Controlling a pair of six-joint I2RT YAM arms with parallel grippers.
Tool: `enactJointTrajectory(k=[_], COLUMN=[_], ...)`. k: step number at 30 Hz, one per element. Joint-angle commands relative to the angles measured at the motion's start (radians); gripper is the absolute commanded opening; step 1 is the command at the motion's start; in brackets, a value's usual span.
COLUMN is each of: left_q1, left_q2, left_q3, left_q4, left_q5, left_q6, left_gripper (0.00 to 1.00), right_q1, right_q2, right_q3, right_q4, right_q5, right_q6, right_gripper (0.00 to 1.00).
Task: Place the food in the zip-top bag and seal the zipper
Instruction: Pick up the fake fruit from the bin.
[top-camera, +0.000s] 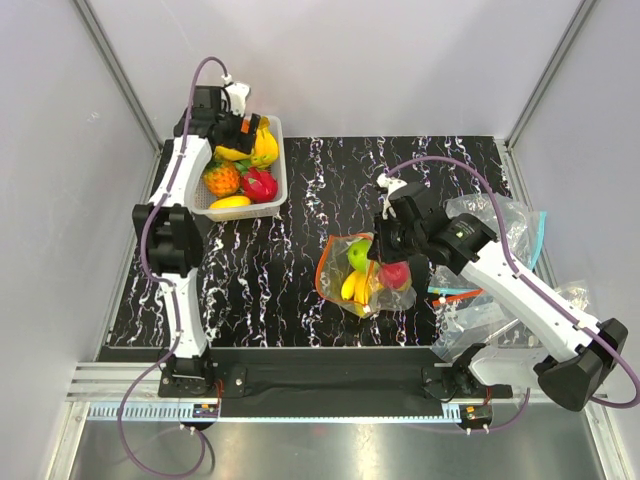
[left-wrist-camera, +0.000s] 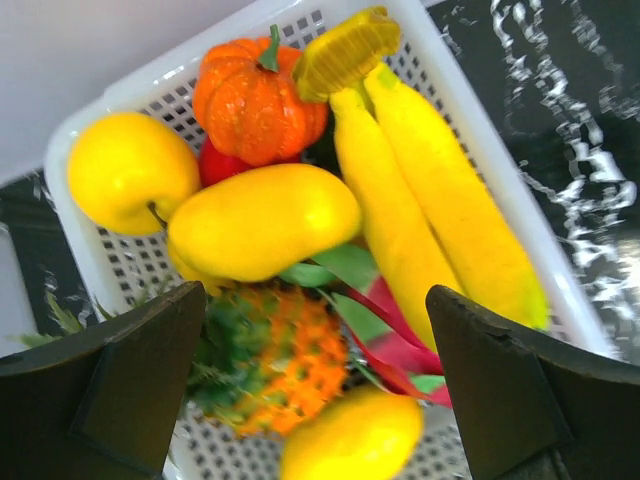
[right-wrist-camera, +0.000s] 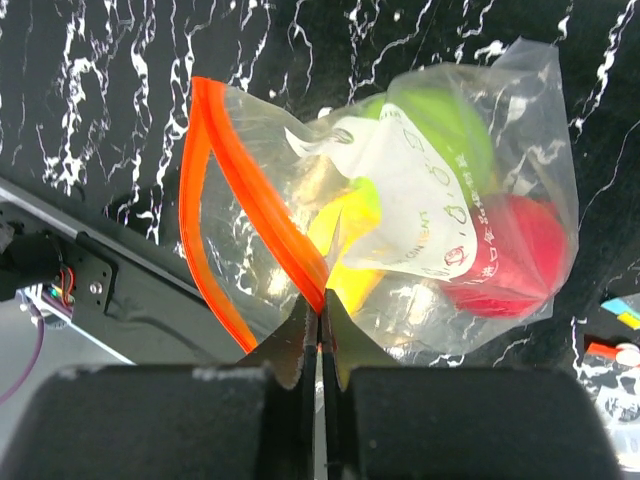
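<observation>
Overhead, a left gripper (top-camera: 240, 135) hangs over a white basket (top-camera: 278, 170) at upper left, while a right gripper (top-camera: 385, 255) holds a zip-top bag (top-camera: 365, 275) at centre on a black marbled table (top-camera: 300, 200).

The right wrist view shows what the top view cannot: the jaws are pinched shut on the orange-red zipper (right-wrist-camera: 250, 190), whose two strips gape apart, and a white patch (right-wrist-camera: 410, 200) carries red print too curved to read. Inside the bag lie a green apple (right-wrist-camera: 455, 125), a red apple (right-wrist-camera: 515, 255) and a yellow banana bunch (right-wrist-camera: 350, 230). The left wrist view shows spread, empty jaws above a pumpkin (left-wrist-camera: 255, 95), mango (left-wrist-camera: 265, 220), bananas (left-wrist-camera: 430, 220) and pineapple (left-wrist-camera: 290, 370). Spare clear bags (top-camera: 500, 225) lie at right.
</observation>
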Motion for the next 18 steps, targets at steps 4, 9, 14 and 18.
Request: enactJointTrajectory(k=[4, 9, 14, 18], left_q1=[0.006, 0.003, -0.001, -0.004], left_q2=[0.100, 0.133, 0.142, 0.224], left_q3=[0.149, 0.155, 0.129, 0.210], left_q4=[-0.034, -0.044, 0.005, 0.001], left_q5=[-0.103, -0.197, -0.149, -0.106], left_q6=[0.283, 0.407, 0.456, 0.511], left_gripper=[0.99, 0.99, 0.99, 0.99], right_q1=[0.001, 0.001, 0.001, 0.001], right_q2=[-0.014, -0.022, -0.028, -0.029], right_q3=[0.011, 0.009, 0.000, -0.008], right_q4=[-0.027, -0.039, -0.030, -0.025], right_q5=[-0.022, -0.010, -0.015, -0.024], right_q6=[-0.022, -0.034, -0.039, -0.042], right_gripper=[0.00, 0.00, 0.00, 0.00])
